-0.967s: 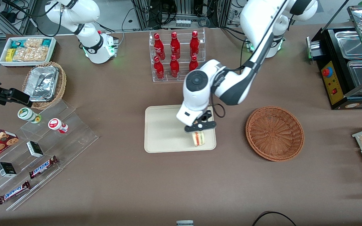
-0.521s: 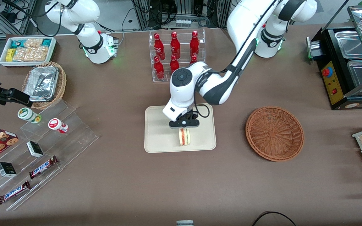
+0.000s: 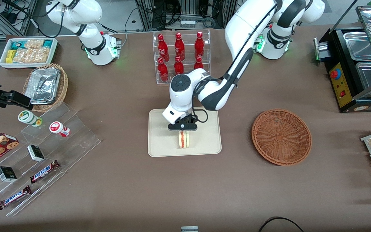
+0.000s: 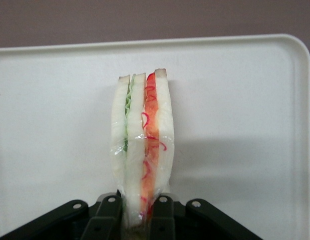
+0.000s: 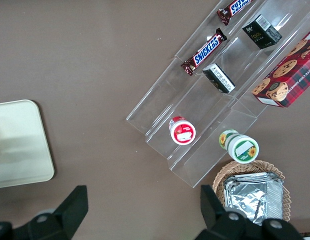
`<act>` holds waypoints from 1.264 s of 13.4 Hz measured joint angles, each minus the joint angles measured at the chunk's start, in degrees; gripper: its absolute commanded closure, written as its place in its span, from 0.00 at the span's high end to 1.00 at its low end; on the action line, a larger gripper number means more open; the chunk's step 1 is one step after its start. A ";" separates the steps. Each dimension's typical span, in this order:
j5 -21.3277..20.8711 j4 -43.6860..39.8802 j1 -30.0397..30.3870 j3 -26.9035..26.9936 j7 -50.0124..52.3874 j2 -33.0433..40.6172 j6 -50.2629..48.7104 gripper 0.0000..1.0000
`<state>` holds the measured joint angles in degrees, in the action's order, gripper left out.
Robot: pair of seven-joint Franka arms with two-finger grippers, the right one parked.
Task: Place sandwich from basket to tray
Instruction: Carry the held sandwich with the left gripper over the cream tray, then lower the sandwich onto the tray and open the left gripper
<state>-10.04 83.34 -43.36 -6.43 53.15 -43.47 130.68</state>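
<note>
One sandwich (image 3: 183, 140) stood on edge over the tray (image 3: 159, 135), its cut side with red and green filling facing up, pinched at one end by the gripper (image 3: 182, 129). The jaws were clamped on the bread; the wrist view showed the sandwich (image 4: 142, 155) squeezed between the fingers (image 4: 108, 215). The basket (image 3: 281, 137) sat on the worktop (image 3: 185, 193) beside the tray, toward the working arm's end.

I count one sandwich (image 3: 184, 140) in my gripper (image 3: 182, 130), one tray (image 3: 163, 135), one basket (image 3: 281, 136), six red bottles (image 3: 179, 46), two Snickers bars (image 3: 44, 170).
</note>
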 measured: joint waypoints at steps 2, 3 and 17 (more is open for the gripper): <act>0.00 0.00 -0.87 0.00 0.06 -0.71 0.03 0.46; 0.00 0.00 -1.03 0.00 0.08 -0.86 0.03 0.91; -0.01 -3.41 1.79 1.85 3.26 9.33 -11.40 1.00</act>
<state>-10.05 79.93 -41.57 -4.59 56.41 -34.14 119.27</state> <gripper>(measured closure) 0.000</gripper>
